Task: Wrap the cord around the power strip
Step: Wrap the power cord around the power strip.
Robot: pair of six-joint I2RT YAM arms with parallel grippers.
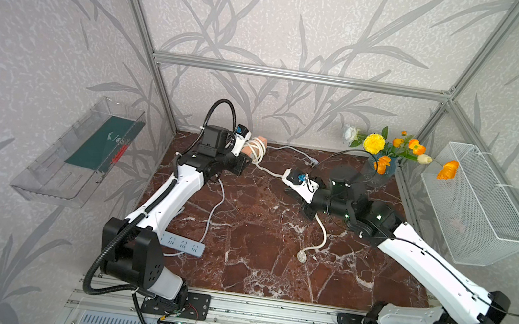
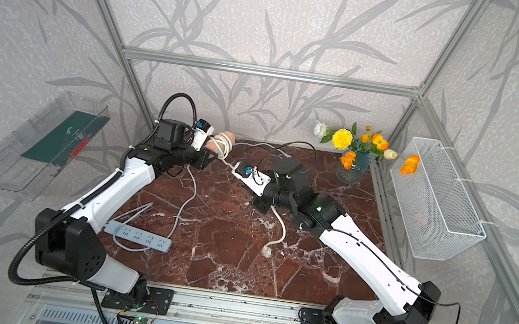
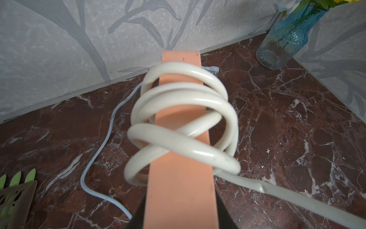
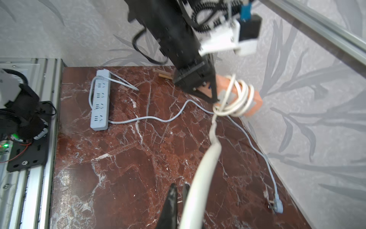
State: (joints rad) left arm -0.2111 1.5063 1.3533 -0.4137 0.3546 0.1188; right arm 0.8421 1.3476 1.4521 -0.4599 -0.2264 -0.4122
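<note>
At the back left of the tabletop, my left jaws clamped on the orange power strip, cream cord coiled loosely around it, trailing rightward, my right jaws closed on the cord.

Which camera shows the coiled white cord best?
The left wrist view: the cord is close up, each loop around the orange power strip distinct. The right wrist view shows the cord sideways and smaller; both top views show it tiny.

The left gripper holds an orange power strip, white cord coiled round it; its plug hangs in the air.
</note>
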